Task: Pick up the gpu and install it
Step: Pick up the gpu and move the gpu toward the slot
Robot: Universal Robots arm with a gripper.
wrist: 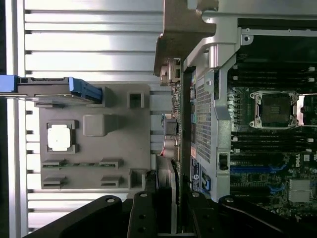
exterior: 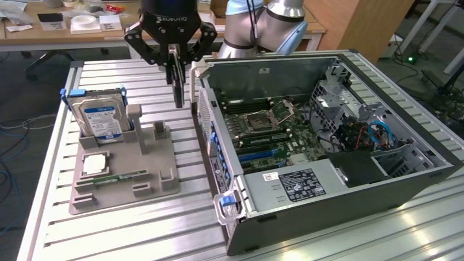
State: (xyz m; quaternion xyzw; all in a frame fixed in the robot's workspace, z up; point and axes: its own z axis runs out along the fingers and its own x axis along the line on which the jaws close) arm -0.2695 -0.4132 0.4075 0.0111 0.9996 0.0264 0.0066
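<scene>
The gpu (exterior: 178, 87), a thin card seen edge-on, hangs upright in the air between the grey holder and the open computer case (exterior: 290, 70). My gripper (exterior: 173, 57) is shut on its upper edge. The card's lower end sits just outside the case's side wall, above the slatted table. In the wrist view the gpu (wrist: 171, 129) runs away from my gripper (wrist: 173, 218), its metal bracket end farthest from me, alongside the case wall (wrist: 208, 114). The motherboard (exterior: 268, 130) lies exposed inside the case.
A grey holder tray (exterior: 138, 168) on the exterior view's left carries an upright hard drive (exterior: 101, 119), a square processor chip (exterior: 94, 163) and a narrow memory stick (exterior: 119, 176). The slatted metal table (exterior: 145, 228) stretches around both. Cables and drive cages (exterior: 370, 130) fill the case's right side.
</scene>
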